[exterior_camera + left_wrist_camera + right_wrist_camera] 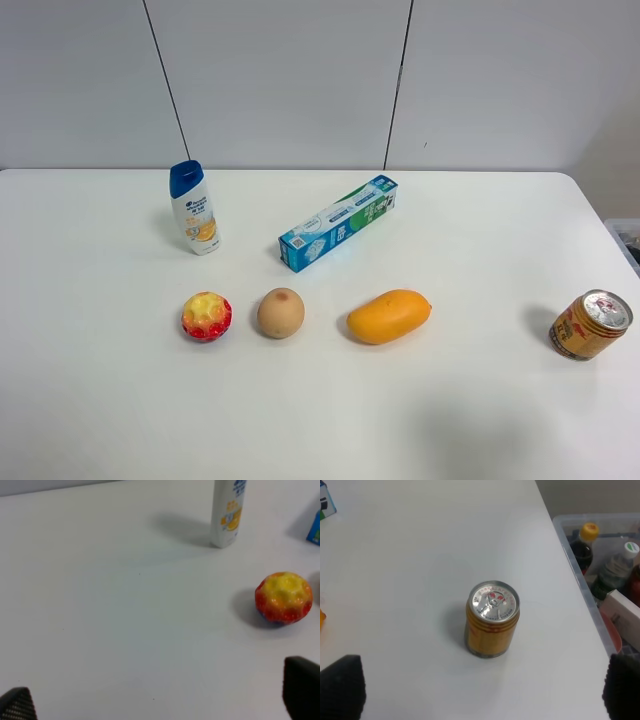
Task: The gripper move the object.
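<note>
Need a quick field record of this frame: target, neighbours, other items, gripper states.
target: tan-brown fruit, on table, untouched
left of target: bumpy red-yellow ball
right of target: mango
behind: shampoo bottle upright; blue box lying flat
far right: can upright
left gripper: open, empty, near ball
right gripper: open, empty, near can

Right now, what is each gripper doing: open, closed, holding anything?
Left gripper: open, holding nothing; bare table between its fingertips, bumpy ball ahead.
Right gripper: open, holding nothing; drink can stands ahead of it, untouched.
</note>
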You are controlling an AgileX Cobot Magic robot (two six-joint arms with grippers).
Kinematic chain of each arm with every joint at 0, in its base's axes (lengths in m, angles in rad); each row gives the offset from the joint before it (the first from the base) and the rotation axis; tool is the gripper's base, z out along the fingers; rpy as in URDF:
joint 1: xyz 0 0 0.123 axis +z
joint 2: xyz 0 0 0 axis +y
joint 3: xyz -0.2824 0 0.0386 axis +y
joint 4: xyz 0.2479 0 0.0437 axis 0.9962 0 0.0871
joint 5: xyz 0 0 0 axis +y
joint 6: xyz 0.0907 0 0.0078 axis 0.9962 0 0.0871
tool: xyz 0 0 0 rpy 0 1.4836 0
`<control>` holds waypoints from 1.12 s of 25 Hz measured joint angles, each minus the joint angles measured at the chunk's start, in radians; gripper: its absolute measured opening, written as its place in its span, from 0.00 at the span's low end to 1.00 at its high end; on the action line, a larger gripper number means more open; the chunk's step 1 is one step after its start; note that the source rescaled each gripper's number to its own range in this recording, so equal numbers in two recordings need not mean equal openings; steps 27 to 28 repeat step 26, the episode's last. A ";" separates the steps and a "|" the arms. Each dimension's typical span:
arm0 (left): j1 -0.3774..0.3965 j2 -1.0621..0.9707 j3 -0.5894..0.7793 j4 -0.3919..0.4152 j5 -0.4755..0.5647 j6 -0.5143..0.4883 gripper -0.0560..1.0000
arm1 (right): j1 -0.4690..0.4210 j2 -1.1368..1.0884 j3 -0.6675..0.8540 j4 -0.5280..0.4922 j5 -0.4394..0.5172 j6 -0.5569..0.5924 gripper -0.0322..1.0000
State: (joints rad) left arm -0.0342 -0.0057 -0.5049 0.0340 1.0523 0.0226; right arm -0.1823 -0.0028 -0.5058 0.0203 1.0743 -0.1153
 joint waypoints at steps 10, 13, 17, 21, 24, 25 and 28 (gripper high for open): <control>0.000 0.000 0.000 0.000 0.000 0.000 1.00 | 0.000 0.000 0.000 0.000 0.000 0.000 0.92; 0.000 0.000 0.000 0.000 0.000 0.000 1.00 | 0.000 0.000 0.000 0.000 0.000 0.000 0.92; 0.000 0.000 0.000 0.000 0.000 0.000 1.00 | 0.000 0.000 0.000 0.000 0.000 0.000 0.92; 0.000 0.000 0.000 0.000 0.000 0.000 1.00 | 0.000 0.000 0.000 0.000 0.000 0.000 0.92; 0.000 0.000 0.000 0.000 0.000 0.000 1.00 | 0.000 0.000 0.000 0.000 0.000 0.000 0.92; 0.000 0.000 0.000 0.000 0.000 0.000 1.00 | 0.000 0.000 0.000 0.000 0.000 0.000 0.92; 0.000 0.000 0.000 0.000 0.000 0.000 1.00 | 0.000 0.000 0.000 0.000 0.000 0.000 0.92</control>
